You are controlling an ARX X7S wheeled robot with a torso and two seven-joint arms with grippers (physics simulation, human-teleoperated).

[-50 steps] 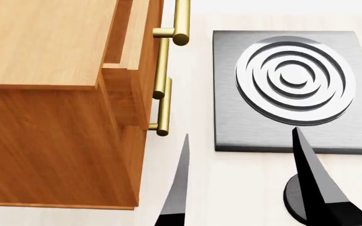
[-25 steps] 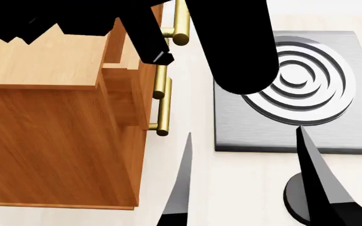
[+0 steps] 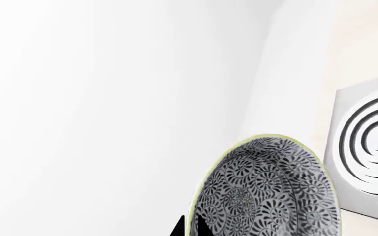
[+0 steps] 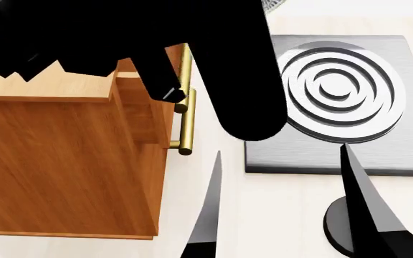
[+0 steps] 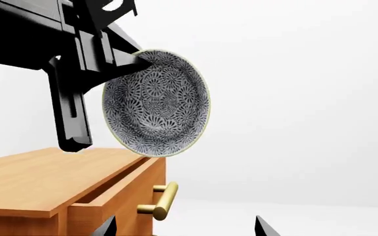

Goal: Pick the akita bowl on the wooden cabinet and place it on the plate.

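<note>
Akita bowl (image 5: 157,102), patterned in black and white florets with a pale yellow-green rim, hangs in the air above the wooden cabinet (image 5: 51,184), tipped almost onto its edge so its inside faces sideways. Our left gripper (image 5: 136,60) holds it: the right wrist view shows a black finger (image 5: 126,63) pressed against the bowl's upper rim, so the jaws are clamped on the bowl. The left arm reaches in from high up, with a long black bar hanging down just beside the bowl. From the head, that arm is a broad black shape across the cabinet top and the brass bar handles (image 4: 185,115). In the left wrist view the bowl (image 3: 267,189) fills the lower part of the picture, and we see nothing inside it.

Our right gripper (image 4: 278,207) sits low over the pale bench (image 4: 278,204), its two dark fingers well apart with nothing between them. Beyond it lies a grey square slab (image 4: 335,102) with raised concentric rings. The cabinet's top drawer stands slightly open. We cannot find the plate in any view.
</note>
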